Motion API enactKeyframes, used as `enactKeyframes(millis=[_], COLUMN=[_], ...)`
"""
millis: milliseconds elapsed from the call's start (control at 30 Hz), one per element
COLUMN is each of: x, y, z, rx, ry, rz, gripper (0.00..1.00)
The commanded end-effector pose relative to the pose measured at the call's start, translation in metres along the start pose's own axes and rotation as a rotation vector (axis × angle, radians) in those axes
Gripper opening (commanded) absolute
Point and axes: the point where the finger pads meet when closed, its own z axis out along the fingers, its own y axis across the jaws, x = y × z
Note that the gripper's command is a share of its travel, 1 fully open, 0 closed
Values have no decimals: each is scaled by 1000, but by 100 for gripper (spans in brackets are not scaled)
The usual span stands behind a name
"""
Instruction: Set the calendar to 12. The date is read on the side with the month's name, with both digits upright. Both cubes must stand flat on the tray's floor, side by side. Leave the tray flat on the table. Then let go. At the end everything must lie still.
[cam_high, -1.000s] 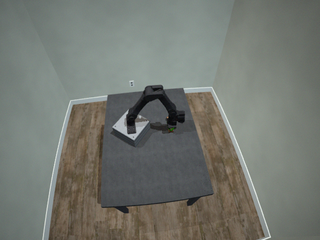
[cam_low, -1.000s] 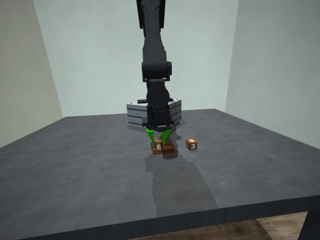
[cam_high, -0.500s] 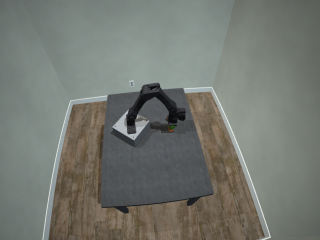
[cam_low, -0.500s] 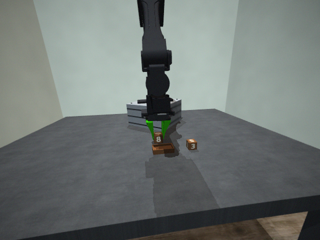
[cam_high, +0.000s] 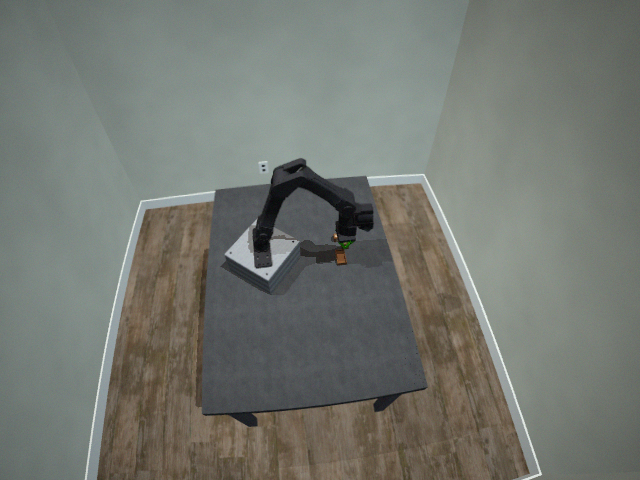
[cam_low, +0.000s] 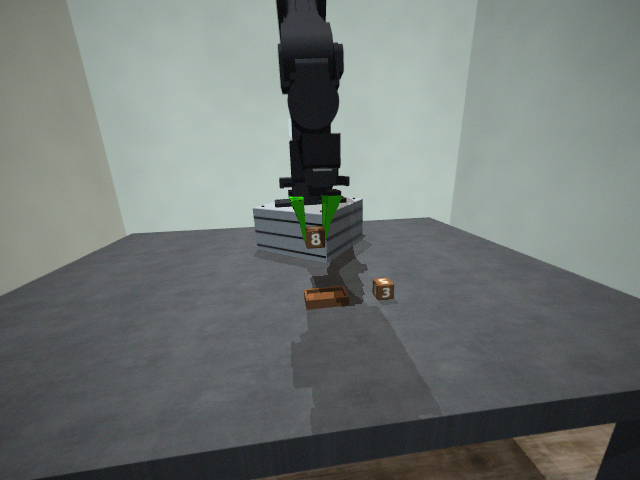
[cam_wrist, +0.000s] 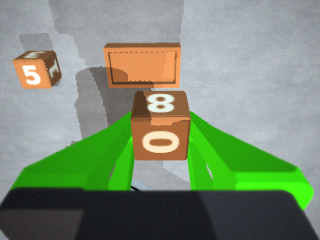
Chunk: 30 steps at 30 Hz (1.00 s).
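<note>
Jaws clenched on a brown cube (cam_low: 314, 238), faces 8 and 0 shown, carried by the gripper (cam_wrist: 161, 150) well above the table (cam_low: 155, 330). Tray (cam_low: 325, 297): shallow, cubeless, mid-table. Second cube (cam_low: 383, 289): beside it, toward the right edge, showing 3. Risk: cube slipped or turned in the grip, wrong digit set.

A bare room: pale walls (cam_high: 258, 77), wood floor (cam_high: 155, 310), one grey table (cam_high: 310, 335).
</note>
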Motion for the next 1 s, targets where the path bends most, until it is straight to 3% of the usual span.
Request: enactKeyframes(millis=[0, 400, 767, 867, 967], x=[4, 4, 2, 2, 1], y=[1, -2, -24, -25, -33], z=[-4, -4, -1, -1, 0], rx=[-2, -2, -5, -5, -6], ry=[16, 16, 16, 16, 16], rz=[0, -45, -439, -459, -601], gripper=[26, 26, 26, 26, 26])
